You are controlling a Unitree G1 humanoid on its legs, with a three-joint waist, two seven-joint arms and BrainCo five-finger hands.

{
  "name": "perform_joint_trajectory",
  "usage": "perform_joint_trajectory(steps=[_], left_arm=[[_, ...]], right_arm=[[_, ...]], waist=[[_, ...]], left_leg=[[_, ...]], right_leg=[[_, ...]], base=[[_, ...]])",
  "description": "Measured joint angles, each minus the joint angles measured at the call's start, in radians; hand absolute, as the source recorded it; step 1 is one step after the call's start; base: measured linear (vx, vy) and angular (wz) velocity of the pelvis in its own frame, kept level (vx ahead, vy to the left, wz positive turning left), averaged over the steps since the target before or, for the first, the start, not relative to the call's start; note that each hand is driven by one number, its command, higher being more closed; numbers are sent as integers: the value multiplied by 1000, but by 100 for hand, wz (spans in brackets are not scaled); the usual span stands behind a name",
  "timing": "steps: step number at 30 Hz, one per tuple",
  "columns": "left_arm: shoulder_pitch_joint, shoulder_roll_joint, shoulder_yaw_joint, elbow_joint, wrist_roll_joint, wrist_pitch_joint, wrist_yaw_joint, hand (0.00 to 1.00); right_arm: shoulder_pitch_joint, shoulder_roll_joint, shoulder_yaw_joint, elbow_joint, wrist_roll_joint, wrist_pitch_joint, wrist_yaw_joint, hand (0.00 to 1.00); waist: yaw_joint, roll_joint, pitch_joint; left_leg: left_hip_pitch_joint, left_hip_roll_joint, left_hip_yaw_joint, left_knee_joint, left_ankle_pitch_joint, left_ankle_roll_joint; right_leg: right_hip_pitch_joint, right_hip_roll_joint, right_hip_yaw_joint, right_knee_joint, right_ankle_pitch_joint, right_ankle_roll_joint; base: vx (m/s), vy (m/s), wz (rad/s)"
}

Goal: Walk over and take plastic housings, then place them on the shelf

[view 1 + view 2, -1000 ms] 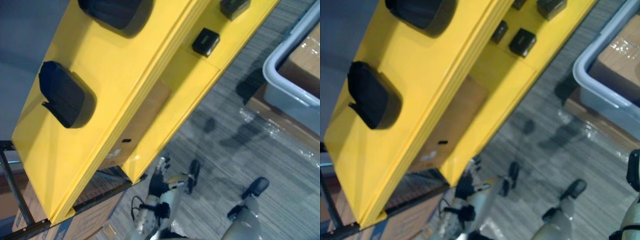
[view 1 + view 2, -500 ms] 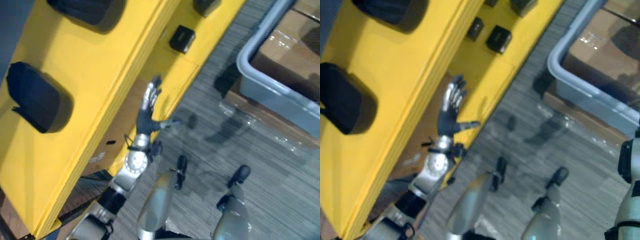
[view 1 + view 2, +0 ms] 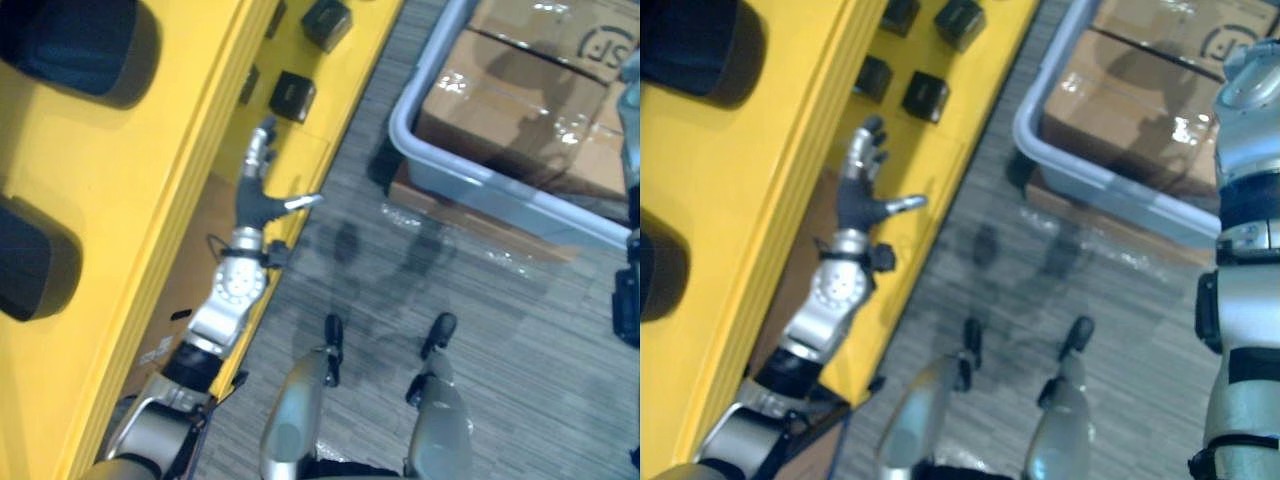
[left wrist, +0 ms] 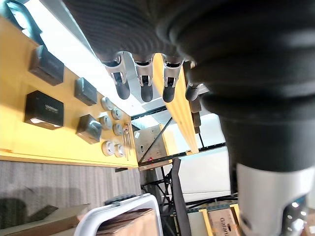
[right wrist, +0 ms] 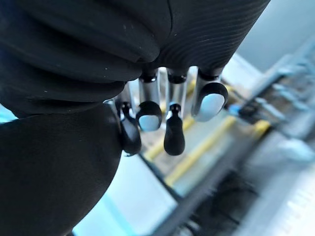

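Now left hand (image 3: 258, 192) spread wide — empty, by yellow shelf (image 3: 180, 150), right hand (image 5: 174, 132) nearly closed

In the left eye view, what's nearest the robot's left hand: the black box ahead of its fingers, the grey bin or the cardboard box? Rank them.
From the left hand:
1. Black box, on the yellow shelf, just ahead of it.
2. Grey bin, across the floor, rightward.
3. Cardboard box, inside that bin.
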Motion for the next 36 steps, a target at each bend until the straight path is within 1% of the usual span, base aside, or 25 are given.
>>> perform_joint_trajectory(steps=[1,3,4,5,6,7,8,9,10,11,13,15,17,18,20,21,23,24,27,28,30,31,32,34,36], left_arm=[[-1,3,7,-5,-9,4,-6,0],[-10,20,16,-23,-41,19,-24,0],[-15,21,17,-23,-47,26,-27,0],[-20,22,28,-24,-49,31,-36,0],[-23,22,41,-24,-73,40,-47,0],[-27,21,43,-23,-83,53,-49,0],[-28,21,45,-22,-93,74,-54,0],[-26,21,50,-21,-122,84,-59,0],[-26,21,54,-20,-127,93,-61,0],[-27,21,61,-17,-132,103,-65,0],[-26,17,82,-5,-196,126,-86,0],[-26,14,86,32,-250,166,-95,0],[-25,2,86,49,-281,189,-99,0],[-17,-14,86,61,-295,198,-110,0],[-10,-32,82,73,-322,220,-130,0],[-5,-38,81,77,-325,227,-135,0],[11,-55,80,85,-362,230,-140,0],[22,-67,78,93,-376,234,-158,0],[51,-69,51,109,-439,273,-191,0],[57,-70,39,113,-440,278,-199,0],[77,-74,1,113,-482,310,-219,0],[80,-77,-4,113,-493,317,-224,0],[84,-93,-5,114,-518,334,-243,0],[87,-102,-7,114,-517,338,-246,0],[93,-101,-33,114,-517,338,-250,0]], right_arm=[[18,1,-3,-18,-9,-7,0,100],[97,14,-22,-89,-45,-29,0,100],[118,20,-27,-103,-54,-32,0,100],[155,44,-42,-133,-69,-39,0,100],[193,68,-57,-167,-85,-41,0,100],[216,75,-61,-185,-92,-42,-1,100],[263,86,-64,-221,-97,-42,-1,100],[309,106,-73,-258,-118,-45,0,100],[330,118,-79,-275,-134,-49,0,100],[358,134,-79,-299,-151,-52,0,100],[414,167,-88,-353,-188,-70,3,100],[480,202,-96,-401,-232,-89,6,100],[511,217,-97,-409,-252,-96,8,100],[537,236,-97,-409,-269,-99,9,100],[573,260,-97,-409,-302,-108,26,100],[590,278,-96,-410,-329,-122,33,100],[616,292,-92,-416,-363,-140,51,100],[634,294,-91,-429,-377,-148,57,100],[656,296,-68,-433,-415,-174,71,100],[660,296,-60,-433,-421,-176,74,100],[672,296,-29,-433,-449,-183,98,100],[672,296,-21,-432,-456,-186,107,100],[677,297,-2,-431,-469,-200,125,100],[681,297,17,-430,-484,-203,137,100],[701,310,37,-425,-502,-218,157,100]], waist=[[-2,-7,0],[-24,-26,-6],[-29,-36,-11],[-35,-55,-20],[-49,-70,-28],[-52,-76,-28],[-52,-87,-34],[-51,-92,-52],[-52,-97,-67],[-53,-107,-86],[-50,-131,-109],[-52,-150,-142],[-54,-158,-149],[-53,-165,-172],[-52,-180,-206],[-51,-187,-217],[-50,-189,-241],[-49,-190,-255],[-48,-192,-275],[-49,-193,-284],[-49,-197,-309],[-49,-198,-313],[-47,-204,-320],[-46,-207,-327],[-46,-213,-337]], left_leg=[[15,2,7,-8,1,-1],[50,8,11,-27,2,-3],[55,7,14,-31,5,-3],[67,7,18,-44,8,-5],[75,8,18,-47,11,-6],[86,9,18,-49,11,-6],[113,10,19,-55,11,-6],[128,11,21,-62,11,-6],[127,12,21,-63,11,-7],[129,12,23,-67,12,-7],[148,14,35,-77,15,-12],[160,18,38,-77,15,-14],[184,20,39,-78,15,-15],[191,21,39,-78,14,-17],[200,20,38,-76,12,-21],[215,23,38,-77,12,-25],[225,28,37,-83,13,-30],[232,28,36,-94,17,-35],[258,29,35,-123,28,-46],[259,29,35,-130,31,-48],[262,31,30,-145,41,-46],[263,31,29,-148,42,-46],[266,30,25,-149,46,-47],[267,29,22,-150,46,-47],[278,28,16,-153,46,-47]], right_leg=[[6,1,8,0,0,0],[32,4,12,-1,0,0],[32,4,13,-1,0,0],[34,4,15,-1,0,0],[41,5,15,-2,0,0],[54,8,15,-6,0,0],[79,10,15,-15,0,0],[90,15,15,-17,0,-1],[90,16,15,-19,-1,-1],[92,18,15,-25,-1,-2],[101,22,18,-28,-8,-11],[113,26,18,-28,-14,-18],[135,28,18,-28,-17,-21],[145,30,16,-28,-28,-35],[158,28,12,-28,-52,-30],[175,30,10,-28,-61,-23],[187,34,6,-28,-77,-24],[191,34,3,-28,-85,-18],[204,34,-3,-28,-90,-11],[203,34,-6,-28,-90,-10],[203,33,-15,-28,-81,1],[204,33,-16,-28,-78,3],[207,33,-18,-28,-76,4],[208,32,-19,-28,-76,4],[221,32,-22,-28,-75,5]], base=[[34,3,-21],[26,16,-11],[12,18,-10],[5,15,-10],[11,13,-7],[0,0,0],[7,12,-6],[2,13,-6],[3,10,-5],[-3,1,-7],[-19,-4,-14],[-30,-5,-7],[-40,-3,-1],[-61,-10,-2],[-41,-22,2],[-56,-41,3],[-64,-44,4],[-52,-37,5],[-39,-24,3],[-3,-10,6],[27,-3,8],[47,19,9],[33,25,7],[27,24,5],[32,32,7]])
